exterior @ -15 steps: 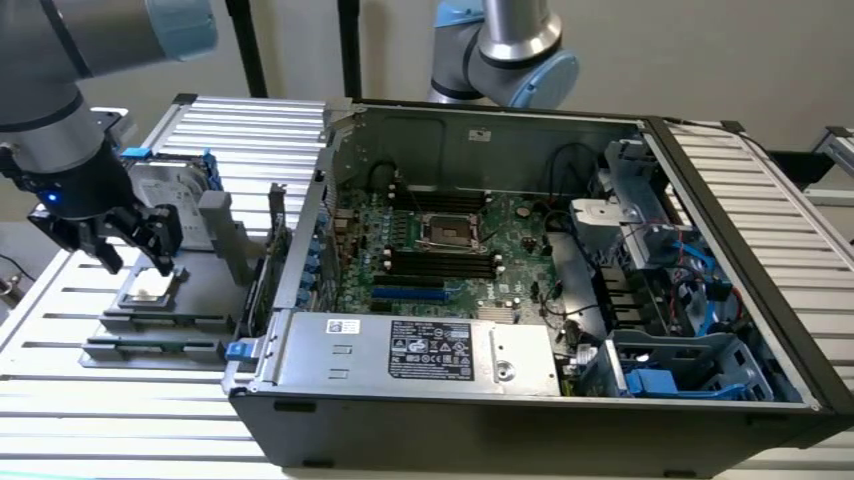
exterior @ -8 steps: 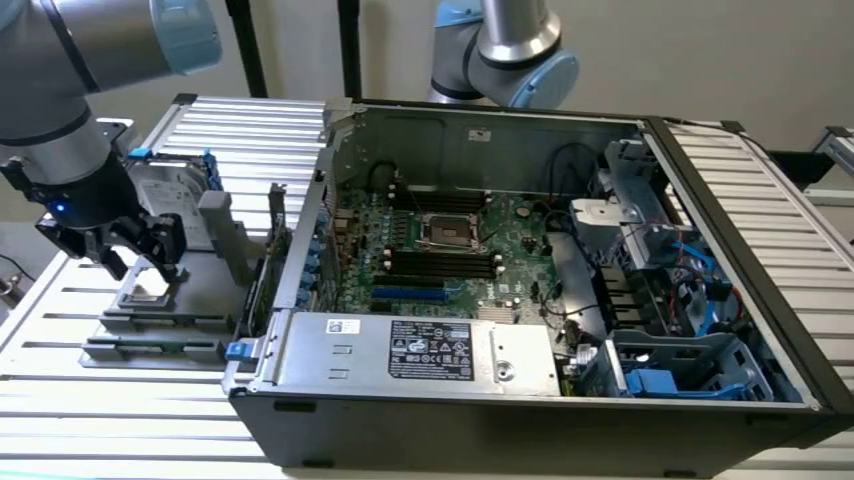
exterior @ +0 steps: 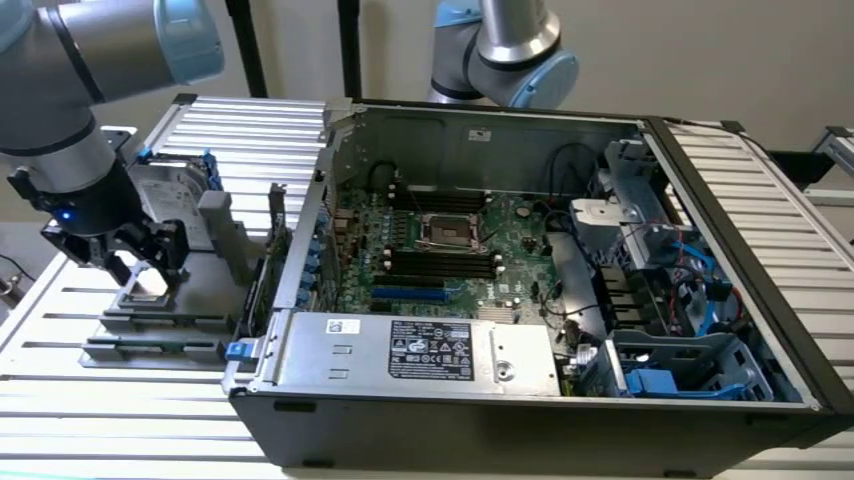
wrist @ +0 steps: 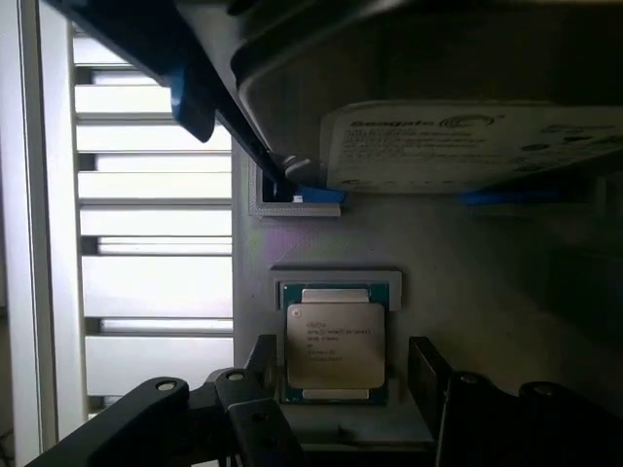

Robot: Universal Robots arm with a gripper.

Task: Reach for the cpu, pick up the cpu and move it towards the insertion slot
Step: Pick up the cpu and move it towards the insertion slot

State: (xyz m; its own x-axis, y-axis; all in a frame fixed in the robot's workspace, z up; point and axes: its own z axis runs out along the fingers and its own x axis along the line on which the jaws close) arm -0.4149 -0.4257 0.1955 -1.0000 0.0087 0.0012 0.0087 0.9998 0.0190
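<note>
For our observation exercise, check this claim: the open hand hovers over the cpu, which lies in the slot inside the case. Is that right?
Not quite. The open hand does hover over the cpu, but the cpu lies on the grey tray outside the case, not in the slot. The wrist view shows it.

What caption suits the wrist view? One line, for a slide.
Open claw straddling the cpu seated in its grey holder, a Seagate hard drive beside it.

jaws flank the cpu [wrist: 333, 348] with gaps either side; the hard drive [wrist: 467, 146] looms close by.
</note>
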